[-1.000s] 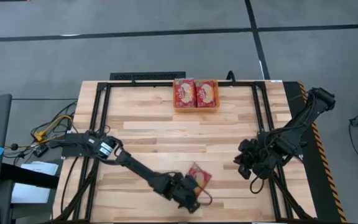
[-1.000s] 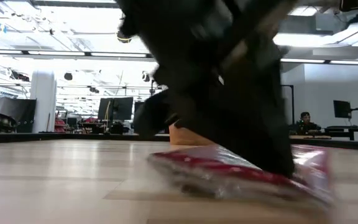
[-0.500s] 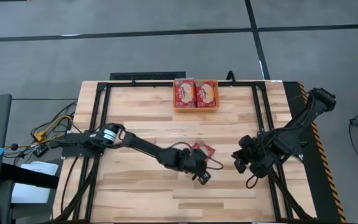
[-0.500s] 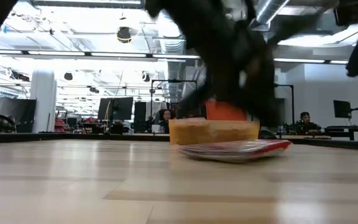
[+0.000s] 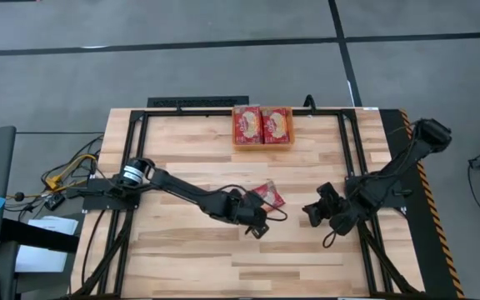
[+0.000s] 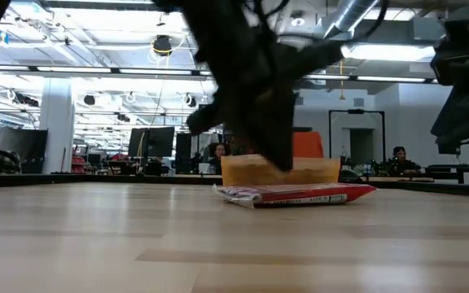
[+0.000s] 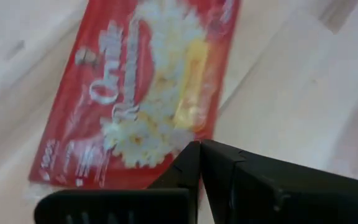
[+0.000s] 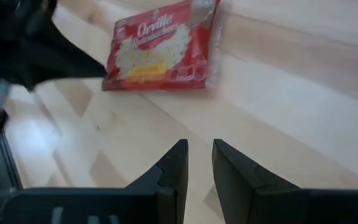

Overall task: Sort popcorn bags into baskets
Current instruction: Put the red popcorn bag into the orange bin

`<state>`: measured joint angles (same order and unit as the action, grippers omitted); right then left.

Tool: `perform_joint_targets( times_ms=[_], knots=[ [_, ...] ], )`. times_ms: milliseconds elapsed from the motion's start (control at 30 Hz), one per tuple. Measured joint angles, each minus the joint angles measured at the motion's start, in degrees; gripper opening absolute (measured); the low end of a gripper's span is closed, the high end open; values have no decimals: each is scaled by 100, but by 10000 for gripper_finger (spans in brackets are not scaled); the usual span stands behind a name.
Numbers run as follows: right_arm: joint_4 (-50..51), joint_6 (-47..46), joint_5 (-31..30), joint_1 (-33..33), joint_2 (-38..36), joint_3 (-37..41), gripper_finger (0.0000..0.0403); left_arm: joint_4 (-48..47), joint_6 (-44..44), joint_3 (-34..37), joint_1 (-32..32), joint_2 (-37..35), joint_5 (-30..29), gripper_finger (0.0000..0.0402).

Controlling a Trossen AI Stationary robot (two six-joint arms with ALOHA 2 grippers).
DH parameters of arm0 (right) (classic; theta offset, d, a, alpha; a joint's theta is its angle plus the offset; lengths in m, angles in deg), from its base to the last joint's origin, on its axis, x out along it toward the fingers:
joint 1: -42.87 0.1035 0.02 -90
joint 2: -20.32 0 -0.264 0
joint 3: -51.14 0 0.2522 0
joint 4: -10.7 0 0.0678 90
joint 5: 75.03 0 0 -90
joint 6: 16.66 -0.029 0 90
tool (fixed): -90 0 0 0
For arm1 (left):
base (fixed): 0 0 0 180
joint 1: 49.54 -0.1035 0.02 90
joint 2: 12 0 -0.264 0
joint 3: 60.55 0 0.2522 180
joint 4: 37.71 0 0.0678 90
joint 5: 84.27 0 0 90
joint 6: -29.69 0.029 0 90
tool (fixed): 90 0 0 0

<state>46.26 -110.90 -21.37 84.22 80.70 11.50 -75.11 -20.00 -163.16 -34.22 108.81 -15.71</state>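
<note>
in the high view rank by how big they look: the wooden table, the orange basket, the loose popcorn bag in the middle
1. wooden table, by far the largest.
2. orange basket at the far edge, holding two bags side by side.
3. loose popcorn bag beside the left gripper, about half the basket's footprint, partly hidden.

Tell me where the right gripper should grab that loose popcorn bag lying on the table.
The loose popcorn bag lies flat, so probably pinch its thin sealed edge nearest the right gripper, coming in low from that side; the left gripper crowds the opposite end.
</note>
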Motion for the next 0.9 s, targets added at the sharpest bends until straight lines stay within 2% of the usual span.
perform_joint_targets(
  times_ms=[233, 333, 467, 567, 633, 767, 900],
  knots=[
    [-190, -19, 7, -182, -2, -3, 98, 811, -196, 815, -209, -271, 59, 0],
    [-173, -21, 11, -245, 4, -3, 98, 815, 47, 845, -263, -521, -224, 0],
    [-180, -23, 17, -332, 4, -3, 98, 203, 269, 851, -362, -541, -223, 0],
    [-183, -25, 17, -337, 4, -3, 98, -477, 9, 853, -413, -533, -669, 0],
    [-186, -25, 20, -337, 4, -3, 98, -590, 23, 853, -449, -533, -818, 0],
    [-180, -25, 22, -337, 4, -3, 98, -124, 405, 844, -472, -477, -396, 0],
    [-168, -26, 26, -337, 4, -3, 97, 38, 336, 849, -402, -356, -238, 0]
  ],
)
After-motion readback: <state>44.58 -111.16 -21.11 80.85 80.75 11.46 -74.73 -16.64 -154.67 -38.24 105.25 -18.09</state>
